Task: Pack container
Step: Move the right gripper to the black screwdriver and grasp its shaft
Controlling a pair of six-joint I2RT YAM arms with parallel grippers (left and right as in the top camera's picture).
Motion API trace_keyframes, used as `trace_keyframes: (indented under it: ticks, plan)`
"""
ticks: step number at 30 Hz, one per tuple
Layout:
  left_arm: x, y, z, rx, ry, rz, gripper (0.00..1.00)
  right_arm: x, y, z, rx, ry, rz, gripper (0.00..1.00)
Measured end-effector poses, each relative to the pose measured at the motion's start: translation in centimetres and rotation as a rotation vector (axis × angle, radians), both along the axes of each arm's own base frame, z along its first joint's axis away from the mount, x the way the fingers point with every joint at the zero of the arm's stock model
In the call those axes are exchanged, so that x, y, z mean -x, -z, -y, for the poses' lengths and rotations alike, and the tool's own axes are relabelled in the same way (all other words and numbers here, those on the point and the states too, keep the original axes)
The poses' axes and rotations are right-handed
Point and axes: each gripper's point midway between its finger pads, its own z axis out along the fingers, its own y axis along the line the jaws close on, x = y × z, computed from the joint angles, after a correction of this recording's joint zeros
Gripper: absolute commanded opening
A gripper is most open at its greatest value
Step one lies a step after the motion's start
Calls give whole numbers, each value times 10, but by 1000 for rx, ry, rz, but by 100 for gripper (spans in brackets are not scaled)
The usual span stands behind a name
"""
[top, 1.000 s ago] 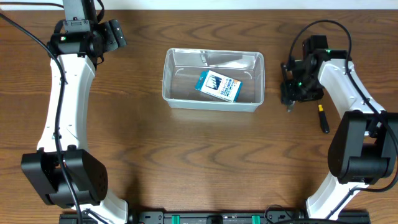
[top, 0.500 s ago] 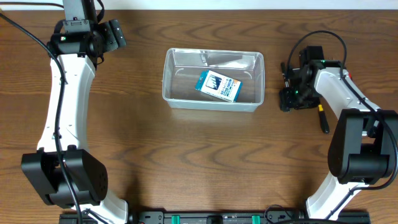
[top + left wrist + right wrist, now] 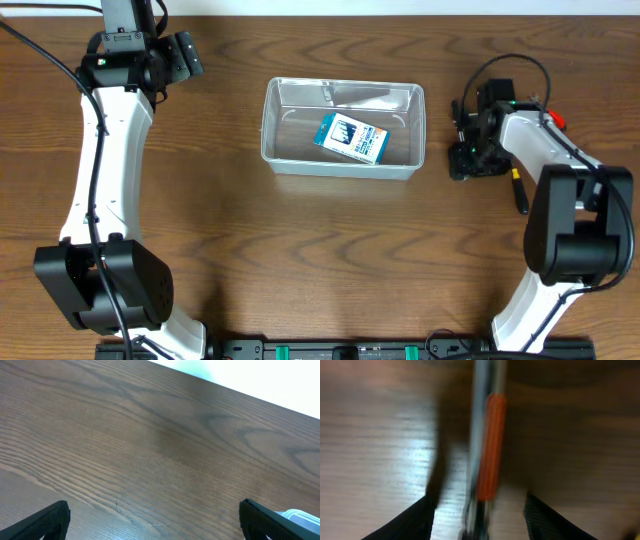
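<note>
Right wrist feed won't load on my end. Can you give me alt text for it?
Blurred close-up: a slim silver tool with an orange sleeve runs top to bottom between the right claw and its two dark fingers, over the wooden table. A gap shows on each side of the tool, so the claw looks open around it.

The container (image 3: 340, 168) is clear, glossy plastic, and the table (image 3: 300, 260) is matt, brown, grained wood.
</note>
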Motion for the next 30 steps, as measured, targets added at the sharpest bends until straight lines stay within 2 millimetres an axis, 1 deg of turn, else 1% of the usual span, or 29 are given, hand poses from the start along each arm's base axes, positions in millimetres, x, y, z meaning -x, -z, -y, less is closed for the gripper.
trace_keyframes:
  ticks: [2, 3, 4, 5, 11, 13, 14, 16, 24, 28, 30]
  plan:
    - [0, 0, 0, 0, 0, 0, 98, -1, 0, 1, 3, 2, 3, 51]
    - [0, 0, 0, 0, 0, 0, 98, -1, 0, 1, 5, 6, 4, 45]
    - [0, 0, 0, 0, 0, 0, 98, -1, 0, 1, 5, 8, 5, 35]
    - [0, 0, 0, 0, 0, 0, 98, -2, 0, 1, 5, 13, 6, 30]
    - [0, 0, 0, 0, 0, 0, 98, -3, 0, 2, 3, 32, 10, 15]
    - [0, 0, 0, 0, 0, 0, 98, -3, 0, 1, 3, 33, 10, 8]
    - [0, 0, 0, 0, 0, 0, 98, -3, 0, 1, 2, 33, 10, 2]
    - [0, 0, 0, 0, 0, 0, 98, -3, 0, 1, 2, 36, 10, 1]
    - [0, 0, 0, 0, 0, 0, 98, -2, -1, 2, 3, 36, -1, 1]
    - [0, 0, 0, 0, 0, 0, 98, -4, -13, 2, 3, 36, -17, 1]
    - [0, 0, 0, 0, 0, 0, 98, -18, -28, 2, 4, 35, 9, 1]
